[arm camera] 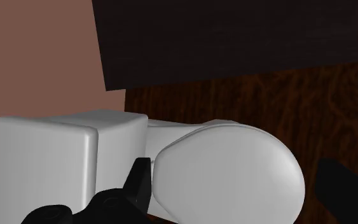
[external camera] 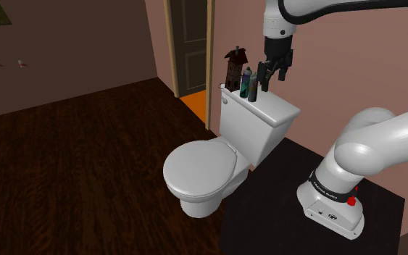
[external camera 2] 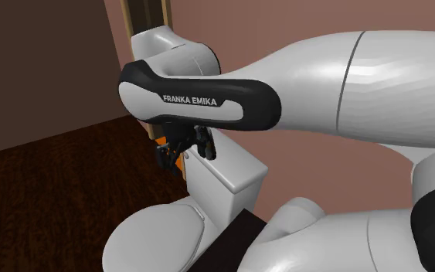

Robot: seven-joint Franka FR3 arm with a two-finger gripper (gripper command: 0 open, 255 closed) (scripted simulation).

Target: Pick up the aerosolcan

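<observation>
The aerosol can (external camera: pixel 247 83), a slim teal can with a grey cap, stands upright on the white toilet tank's lid (external camera: pixel 275 110), near its far end. A dark slim bottle (external camera: pixel 254 88) stands right beside it. My black gripper (external camera: pixel 273 75) hangs fingers-down above the lid, just to the shoulder view's right of the can and a little higher. One finger (external camera: pixel 261 76) is close to the dark bottle. In the wrist view the two fingers (arm camera: pixel 139 183) stand far apart with nothing between them. The gripper (external camera 2: pixel 185 148) also shows under the forearm above the tank.
A dark brown, house-shaped object (external camera: pixel 235 67) stands at the lid's far end behind the can. Below the tank is the toilet's shut seat lid (external camera: pixel 198 168). A pinkish wall (external camera: pixel 325 65) runs behind the tank, with a door frame (external camera: pixel 172 51) beyond. Dark wood floor (external camera: pixel 72 166) lies around.
</observation>
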